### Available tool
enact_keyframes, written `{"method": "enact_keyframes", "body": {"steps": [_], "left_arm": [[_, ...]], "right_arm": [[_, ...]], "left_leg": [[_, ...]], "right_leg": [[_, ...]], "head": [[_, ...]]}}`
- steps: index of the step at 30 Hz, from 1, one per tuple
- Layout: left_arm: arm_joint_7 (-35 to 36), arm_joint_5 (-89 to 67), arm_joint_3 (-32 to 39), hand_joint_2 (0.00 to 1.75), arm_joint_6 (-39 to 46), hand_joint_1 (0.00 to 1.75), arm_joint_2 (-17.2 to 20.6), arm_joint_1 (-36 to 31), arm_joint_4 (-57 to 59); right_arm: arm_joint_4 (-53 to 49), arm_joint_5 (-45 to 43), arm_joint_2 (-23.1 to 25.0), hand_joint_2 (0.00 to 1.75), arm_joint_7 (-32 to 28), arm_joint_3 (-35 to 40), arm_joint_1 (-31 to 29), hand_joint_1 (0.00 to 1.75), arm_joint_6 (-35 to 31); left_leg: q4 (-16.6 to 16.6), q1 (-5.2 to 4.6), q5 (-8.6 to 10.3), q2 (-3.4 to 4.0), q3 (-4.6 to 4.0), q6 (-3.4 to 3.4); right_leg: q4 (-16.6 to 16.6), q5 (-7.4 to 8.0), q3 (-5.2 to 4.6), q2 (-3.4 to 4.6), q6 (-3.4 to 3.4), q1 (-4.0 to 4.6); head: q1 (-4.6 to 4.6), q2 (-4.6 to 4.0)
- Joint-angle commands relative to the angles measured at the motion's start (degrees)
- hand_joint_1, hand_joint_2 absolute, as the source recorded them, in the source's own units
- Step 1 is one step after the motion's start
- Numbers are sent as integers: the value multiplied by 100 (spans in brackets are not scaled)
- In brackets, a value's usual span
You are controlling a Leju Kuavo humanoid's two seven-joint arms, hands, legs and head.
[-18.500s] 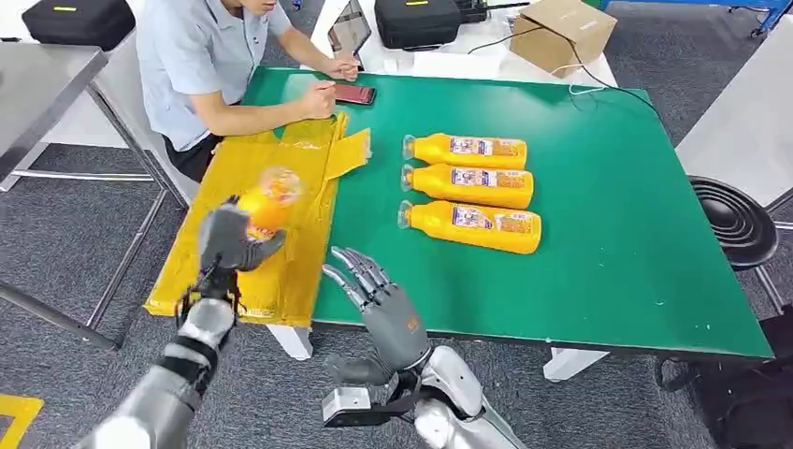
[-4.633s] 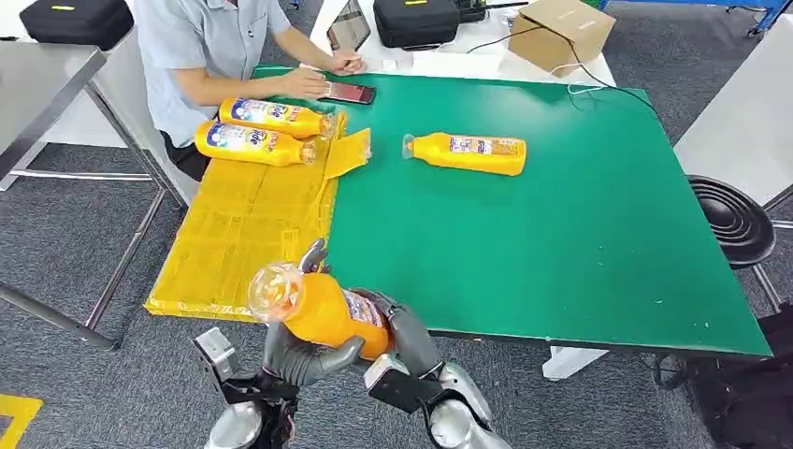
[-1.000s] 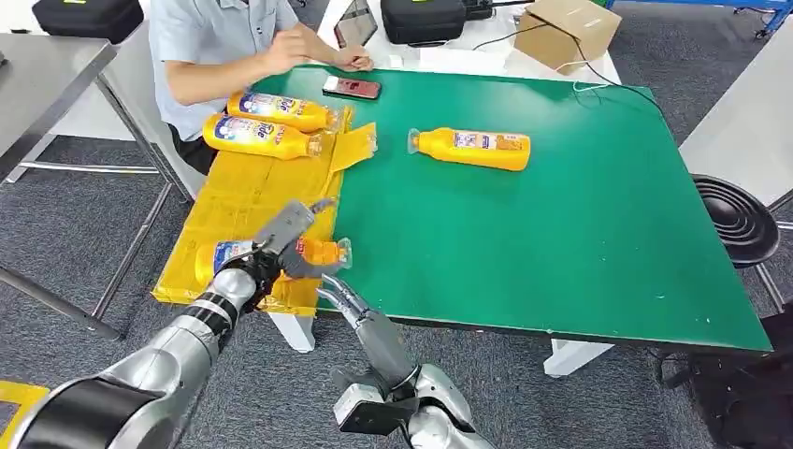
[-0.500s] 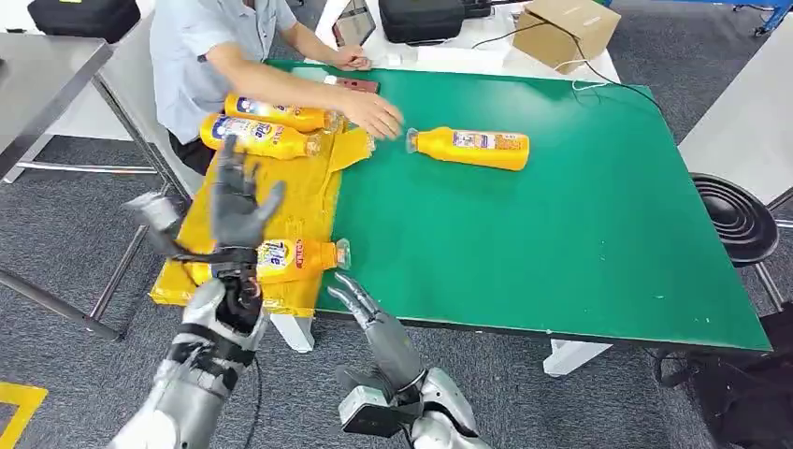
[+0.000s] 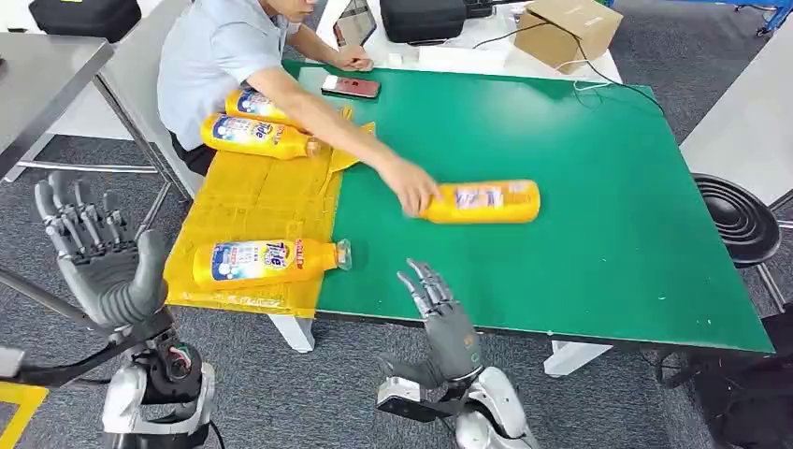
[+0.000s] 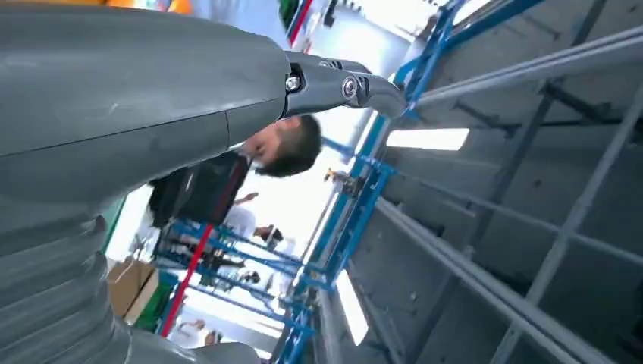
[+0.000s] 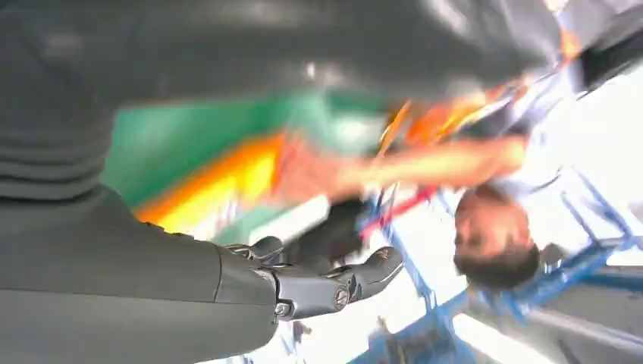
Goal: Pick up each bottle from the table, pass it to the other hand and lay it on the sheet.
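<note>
- A bottle (image 5: 265,262) lay on its side at the near edge of the yellow sheet (image 5: 245,201), long axis across the table (image 5: 598,262), cap toward the green and base toward the sheet's outer edge.
- Two more bottles (image 5: 254,137) lay at the sheet's far end, side by side, caps also toward the green; a person's arm crossed over the farther one.
- A fourth bottle (image 5: 483,202) lay on the green, well away from the sheet, long axis across the table, base away from the sheet. The person's hand (image 5: 416,195) covered its cap end.
- The left hand (image 5: 98,257) was raised off the table on the sheet's outer side, palm up, fingers spread and holding nothing; the near bottle lay beside it, apart.
- The right hand (image 5: 444,313) stood at the table's near edge, fingers apart and pointing up, holding nothing. The fourth bottle lay beyond it, not touching; the near bottle's cap lay to its left.
- A phone (image 5: 351,87) lay on the green past the sheet's far end.
</note>
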Motion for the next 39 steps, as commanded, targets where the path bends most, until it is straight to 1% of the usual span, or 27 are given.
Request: {"method": "enact_keyframes", "body": {"steps": [1,3,6,9,10,12,13,15,16,18,19,20,21,22,23,24,25,27,29,30,32,33,34,36,37,38,39], "left_arm": [[198,-1720,-313,175,1052,0,436,333,483],[329,-2439,-618,175,1423,0,669,215,1055],[425,-2334,-625,175,1424,0,641,192,1296],[427,-2335,-645,175,1425,0,622,189,1310],[427,-2335,-645,175,1425,0,622,189,1310],[427,-2335,-645,175,1425,0,622,189,1310],[427,-2335,-645,175,1425,0,622,189,1310],[427,-2335,-645,175,1425,0,622,189,1310],[427,-2335,-645,175,1425,0,622,189,1310],[506,-2353,-698,175,1395,0,635,169,1264],[510,-2354,-715,175,1400,0,629,134,1290],[533,-2371,-744,175,1399,0,629,91,1315],[546,-2394,-785,175,1402,0,620,39,1333],[552,-2395,-798,175,1402,0,618,26,1337],[598,-2383,-858,175,1365,0,608,-47,1369],[599,-2381,-906,175,1375,0,600,-109,1406],[599,-2381,-906,175,1375,0,600,-109,1406],[599,-2381,-906,175,1375,0,600,-109,1406],[609,-2381,-953,175,1378,0,593,-182,1458],[633,-2370,-1065,175,1379,0,601,-298,1576],[633,-2370,-1076,175,1383,0,605,-304,1587],[633,-2370,-1076,175,1383,0,605,-304,1587],[633,-2370,-1076,175,1383,0,605,-304,1587],[640,-2361,-1080,175,1374,0,621,-289,1581],[649,-2352,-1093,175,1367,0,629,-300,1587],[652,-2352,-1104,175,1367,0,632,-322,1607],[667,-2354,-1123,175,1358,0,644,-357,1644]], "right_arm": [[351,1094,-857,175,786,-1610,-563,0,171],[588,1330,-928,175,883,-1781,-663,0,133],[682,1461,-905,175,919,-1831,-711,0,122],[705,1527,-855,175,958,-1791,-736,0,119],[705,1527,-855,175,958,-1791,-736,0,119],[705,1527,-855,175,958,-1791,-736,0,119],[705,1527,-855,175,958,-1791,-736,0,119],[705,1527,-855,175,958,-1791,-736,0,119],[705,1527,-855,175,958,-1791,-736,0,119],[846,1564,-815,175,1045,-1748,-831,0,207],[980,1524,-796,175,1097,-1742,-916,0,323],[1189,1401,-742,175,1242,-1806,-1034,0,518],[1422,1357,-712,175,1311,-1796,-1175,0,667],[1484,1289,-680,175,1322,-1827,-1209,0,700],[1765,1316,-644,175,1382,-1810,-1349,0,748],[2082,1214,-566,175,1382,-1858,-1495,0,752],[2082,1214,-566,175,1382,-1858,-1495,0,752],[2082,1214,-566,175,1382,-1858,-1495,0,752],[2413,1281,-540,175,1444,-1830,-1637,0,677],[2987,1235,-506,175,1485,-1867,-1901,0,477],[3048,1215,-506,175,1474,-1877,-1932,0,461],[3048,1215,-506,175,1474,-1877,-1932,0,461],[3048,1215,-506,175,1474,-1877,-1932,0,461],[3083,1205,-496,175,1483,-1893,-1948,0,453],[3160,1267,-495,175,1546,-1886,-1986,0,398],[3222,1200,-474,175,1566,-1949,-2026,0,419],[3319,1204,-476,175,1582,-1964,-2077,0,396]], "left_leg": [[-9,-9,-8,-4,35,3],[-11,-10,1,-14,23,4],[-18,-11,-8,-14,56,4],[-9,-19,-7,-1,33,5],[-10,-20,-15,6,52,3],[-7,-18,-8,3,32,5],[-9,-19,-15,3,51,4],[-7,-17,-8,2,33,6],[-7,-18,-16,6,50,5],[-5,-17,-9,5,30,6],[-4,-17,-18,11,48,6],[-4,-19,-7,5,26,8],[-4,-17,-9,8,28,8],[-3,-17,-14,14,42,7],[-3,-18,-13,13,38,8],[-5,-18,-17,17,53,7],[-4,-16,-12,13,37,7],[-4,-16,-12,13,37,7],[-3,-16,-16,16,48,7],[-4,-16,-13,12,46,7],[-6,-17,-10,8,48,12],[-4,-16,-5,6,34,13],[-5,-16,-15,11,57,11],[-4,-17,-6,5,34,13],[-4,-17,-16,12,54,12],[-3,-17,-11,9,40,13],[-3,-17,-20,12,62,11]], "right_leg": [[-7,-12,37,-11,-3,-6],[-7,-6,26,-15,-1,-10],[-16,-13,57,-20,-6,-10],[-9,-5,32,-5,-2,-10],[-8,-12,49,-2,-5,-11],[-6,-5,29,-5,-2,-9],[-7,-14,47,-8,-5,-9],[-6,-6,30,-6,-2,-8],[-6,-13,47,-5,-4,-8],[-5,-5,27,-3,-1,-8],[-5,-13,44,0,-4,-7],[-4,-4,23,-2,0,-10],[-4,-5,25,0,-1,-9],[-5,-8,38,4,-3,-8],[-4,-7,34,3,-2,-10],[-5,-10,48,4,-5,-9],[-6,-5,34,2,-3,-9],[-6,-5,34,2,-3,-9],[-5,-9,44,3,-5,-9],[-5,-8,42,1,-4,-10],[-6,-9,46,-3,-4,-11],[-4,-4,32,-3,-1,-11],[-5,-13,54,-2,-6,-10],[-4,-5,33,-3,-1,-12],[-3,-13,50,1,-4,-11],[-2,-8,38,-1,-2,-11],[-2,-18,59,-1,-6,-10]], "head": [[2,0],[2,0],[2,0],[4,0],[0,0],[0,0],[0,0],[2,0],[0,0],[0,0],[2,0],[0,0],[2,0],[0,0],[0,0],[0,0],[0,0],[0,0],[0,0],[2,0],[2,0],[0,-2],[2,0],[2,0],[0,0],[2,0],[0,0]]}}
